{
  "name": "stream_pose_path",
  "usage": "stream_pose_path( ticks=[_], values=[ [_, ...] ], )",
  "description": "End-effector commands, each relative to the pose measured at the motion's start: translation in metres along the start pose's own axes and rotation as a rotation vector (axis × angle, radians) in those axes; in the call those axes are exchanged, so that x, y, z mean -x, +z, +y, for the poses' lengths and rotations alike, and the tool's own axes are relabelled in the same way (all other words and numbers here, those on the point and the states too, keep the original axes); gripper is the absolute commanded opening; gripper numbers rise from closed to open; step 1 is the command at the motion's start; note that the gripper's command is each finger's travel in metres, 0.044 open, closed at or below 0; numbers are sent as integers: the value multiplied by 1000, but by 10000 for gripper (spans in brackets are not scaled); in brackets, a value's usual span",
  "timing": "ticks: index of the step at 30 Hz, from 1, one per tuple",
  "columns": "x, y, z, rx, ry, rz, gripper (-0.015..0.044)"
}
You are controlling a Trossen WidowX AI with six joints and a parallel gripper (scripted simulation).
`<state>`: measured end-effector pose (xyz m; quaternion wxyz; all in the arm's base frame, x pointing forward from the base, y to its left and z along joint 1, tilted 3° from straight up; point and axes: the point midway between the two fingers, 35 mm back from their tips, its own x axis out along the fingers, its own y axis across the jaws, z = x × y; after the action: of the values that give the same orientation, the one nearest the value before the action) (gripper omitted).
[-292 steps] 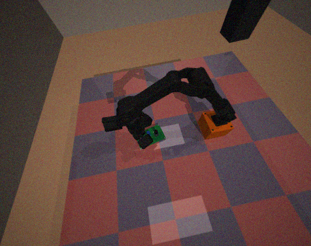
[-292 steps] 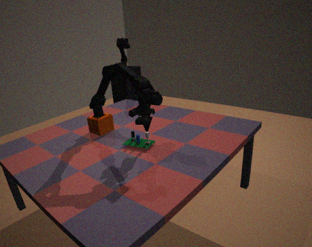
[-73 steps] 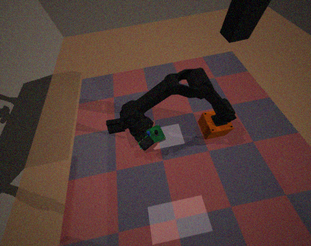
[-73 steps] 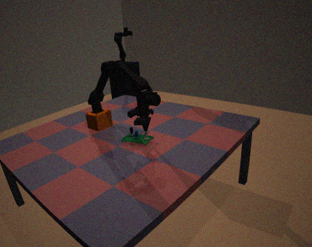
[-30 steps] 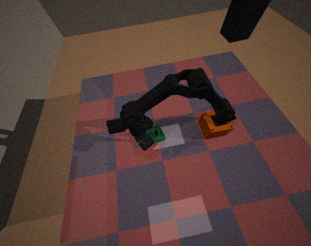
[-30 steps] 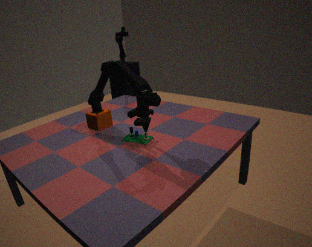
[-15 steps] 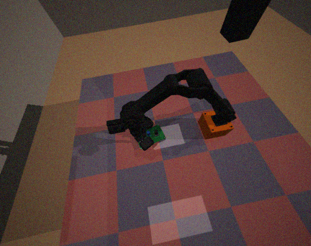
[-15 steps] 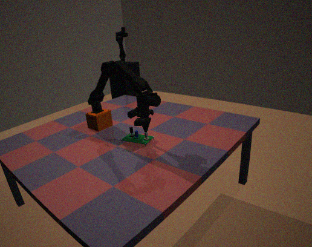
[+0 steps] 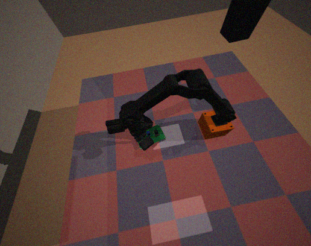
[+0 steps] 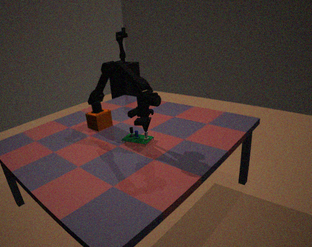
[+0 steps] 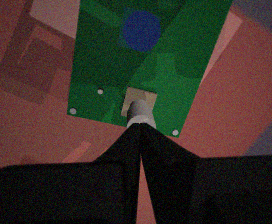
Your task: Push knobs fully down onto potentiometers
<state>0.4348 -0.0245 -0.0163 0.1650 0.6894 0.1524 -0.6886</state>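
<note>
The green circuit board stands on short legs on the table. A pale grey knob stands over a beige potentiometer body near one end of the board. My gripper is shut with nothing between its fingers; its tips are at the top of the grey knob, and contact cannot be told for sure. A blue knob stands mid-board. A black knob stands near the far end, with a paler part below it.
The arm's base stands on an orange box beyond the board. The chequered table carries arm shadows and pale light patches. A dark block hangs at the upper right in the top view.
</note>
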Motion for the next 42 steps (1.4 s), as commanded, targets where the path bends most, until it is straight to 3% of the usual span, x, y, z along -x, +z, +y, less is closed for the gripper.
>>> stream_pose_path(
  ticks=[1, 17, 26, 34, 42],
  values=[
    [-4, -1, 0, -4, -7, -8, 0],
    [20, -1, 0, -4, -7, -8, 0],
    [14, 2, -1, 1, -9, -16, 236],
    [40, 67, -29, -1, -11, -19, 440],
    [46, 148, -69, -3, -14, -22, 440]
  ],
)
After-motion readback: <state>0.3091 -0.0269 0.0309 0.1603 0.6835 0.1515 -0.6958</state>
